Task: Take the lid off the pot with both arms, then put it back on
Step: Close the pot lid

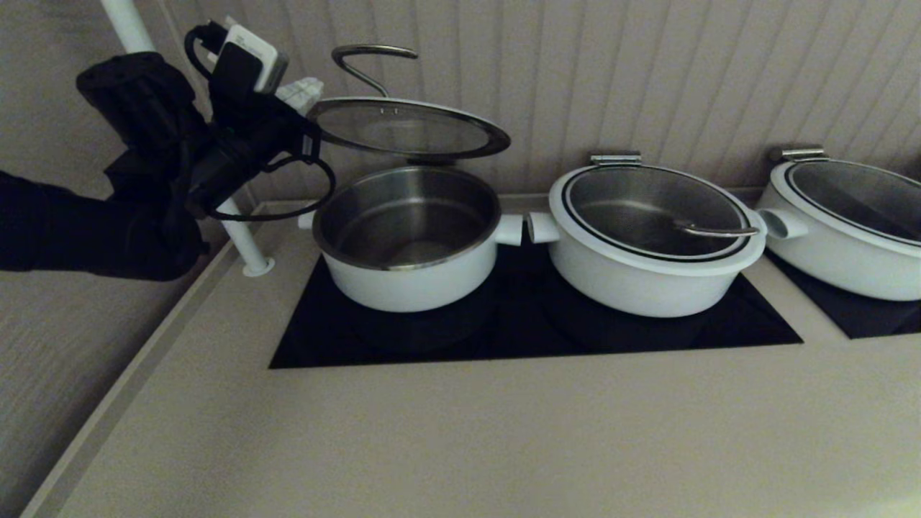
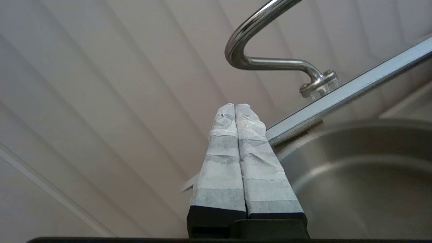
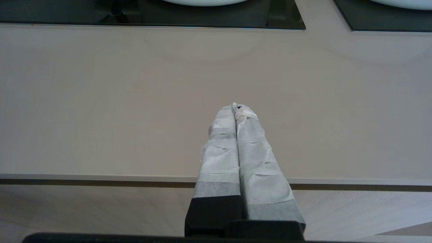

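One lid (image 1: 407,128) rides the closed left fingers (image 2: 236,135) above the pot (image 1: 408,241); right fingers (image 3: 236,135) closed.

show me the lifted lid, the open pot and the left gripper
lid (image 1: 406,129), head view, on its glass centre
pot (image 1: 410,284), head view, on its white front wall
left gripper (image 2: 235,105), left wrist view, between its closed fingertips

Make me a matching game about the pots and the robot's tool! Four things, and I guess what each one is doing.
Things:
1. lid
2. pot
3. middle pot
4. right tool

States:
a. covered, its own cover resting on it
b. raised in the air above the leftmost pot
c. open, shiny steel inside, nothing in it
d. shut, over the bare counter

Pairs: 1-b, 2-c, 3-a, 4-d
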Available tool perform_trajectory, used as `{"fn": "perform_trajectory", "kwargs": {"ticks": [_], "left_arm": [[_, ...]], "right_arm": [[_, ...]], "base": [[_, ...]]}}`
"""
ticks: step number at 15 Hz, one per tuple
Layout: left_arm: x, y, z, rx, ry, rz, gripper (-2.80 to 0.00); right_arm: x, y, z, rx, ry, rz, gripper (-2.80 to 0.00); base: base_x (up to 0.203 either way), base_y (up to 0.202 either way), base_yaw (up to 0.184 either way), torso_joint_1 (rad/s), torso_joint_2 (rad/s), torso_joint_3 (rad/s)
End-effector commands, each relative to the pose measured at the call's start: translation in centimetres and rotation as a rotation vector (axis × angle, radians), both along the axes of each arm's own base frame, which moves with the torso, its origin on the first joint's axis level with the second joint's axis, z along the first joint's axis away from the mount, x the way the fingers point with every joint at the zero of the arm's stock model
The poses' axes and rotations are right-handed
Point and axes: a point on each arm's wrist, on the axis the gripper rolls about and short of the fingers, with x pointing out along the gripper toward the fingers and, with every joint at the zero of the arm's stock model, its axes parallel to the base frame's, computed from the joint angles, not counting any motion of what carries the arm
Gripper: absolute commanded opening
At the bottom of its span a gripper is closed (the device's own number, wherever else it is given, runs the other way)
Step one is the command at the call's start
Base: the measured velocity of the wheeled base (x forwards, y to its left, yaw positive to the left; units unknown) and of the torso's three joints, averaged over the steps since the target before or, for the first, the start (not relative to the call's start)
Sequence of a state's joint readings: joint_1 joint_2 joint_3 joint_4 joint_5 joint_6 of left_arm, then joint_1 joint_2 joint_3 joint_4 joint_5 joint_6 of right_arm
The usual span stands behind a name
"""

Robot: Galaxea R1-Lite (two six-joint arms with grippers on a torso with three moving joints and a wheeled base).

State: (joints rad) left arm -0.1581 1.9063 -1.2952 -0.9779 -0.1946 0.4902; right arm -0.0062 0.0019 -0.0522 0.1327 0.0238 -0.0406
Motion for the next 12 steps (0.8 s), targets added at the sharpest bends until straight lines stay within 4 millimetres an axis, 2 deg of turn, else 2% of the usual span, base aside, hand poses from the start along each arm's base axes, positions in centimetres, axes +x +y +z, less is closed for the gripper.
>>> {"fn": "perform_trajectory", "kwargs": {"ticks": [1, 12], "left_arm": [[-0.4, 0.1, -0.6, 0.006, 0.019, -0.001, -2.80], [-1.6, 0.2, -2.5, 0.011, 0.062, -0.001, -2.80]], "right_arm": [[0.0, 0.0, 0.0, -0.001, 0.000, 0.001, -2.80], [0.0, 0.0, 0.0, -0.002, -0.001, 0.001, -2.80]], "base": [[0.000, 0.000, 0.000, 0.000, 0.00, 0.000], [0.000, 0.000, 0.000, 0.000, 0.00, 0.000]]}}
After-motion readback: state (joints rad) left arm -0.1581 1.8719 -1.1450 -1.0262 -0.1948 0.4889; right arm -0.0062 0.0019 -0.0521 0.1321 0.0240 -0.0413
